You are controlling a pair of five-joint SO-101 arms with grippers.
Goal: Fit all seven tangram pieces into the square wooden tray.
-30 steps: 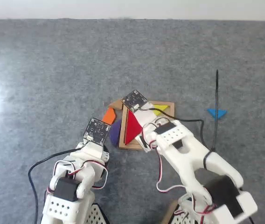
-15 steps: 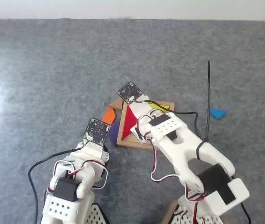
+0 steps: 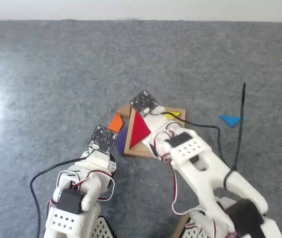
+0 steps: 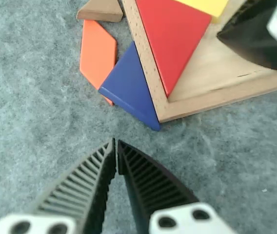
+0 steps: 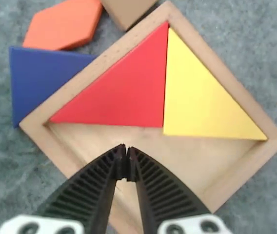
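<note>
As seen from the high camera, got square wooden tray (image 3: 137, 152) sitting mid grey tabletop (image 3: 56, 74), turned a little off square to the arms. Holds large red triangle (image 3: 140, 130) and large yellow triangle (image 3: 172, 116), both lying flat, touching along a short edge, long sides against two adjoining rims. Leaves the other half of the tray floor as bare wood. Outside the tray on the left arm's side: dark blue triangle (image 3: 123, 138) lying flat against the outer rim, orange parallelogram (image 3: 115, 122) touching its far edge, tan wooden piece (image 3: 123, 110) just beside the tray corner near the orange one. Also seeing small light-blue triangle (image 3: 230, 119) alone on the tabletop, well apart from the tray on the right arm's side. Have right hand (image 5: 126, 151) hanging over the bare half of the tray floor, tips pointing toward the red/yellow seam, fingers pressed together with nothing between them. Have left hand (image 4: 115, 146) over bare tabletop, near the free corner of the dark blue triangle but apart from it, fingers closed to a hairline, gripping nothing.
</note>
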